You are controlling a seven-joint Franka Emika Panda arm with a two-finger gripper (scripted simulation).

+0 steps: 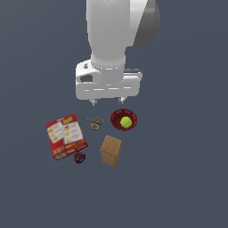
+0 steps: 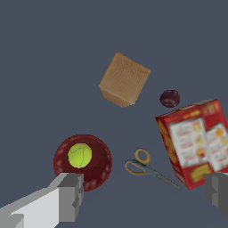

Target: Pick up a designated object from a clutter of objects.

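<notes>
Red printed box [image 1: 67, 136] lying flat, tan wooden block [image 1: 111, 151] beside it, dark red bowl [image 1: 124, 120] holding a yellow-green ball [image 1: 126, 122], scissors [image 1: 91, 121] between bowl and box, small purple plum [image 1: 79, 157] touching the box's corner — hand [image 1: 107, 102] spread wide above, empty, its grey fingertips [image 2: 70, 196] clearest in the wrist view.

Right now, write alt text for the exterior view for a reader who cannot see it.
A white robot arm's open hand hangs above a clutter on a dark floor: a red box, scissors, a dark red bowl holding a yellow-green ball, a wooden block and a small purple fruit beside the box.
</notes>
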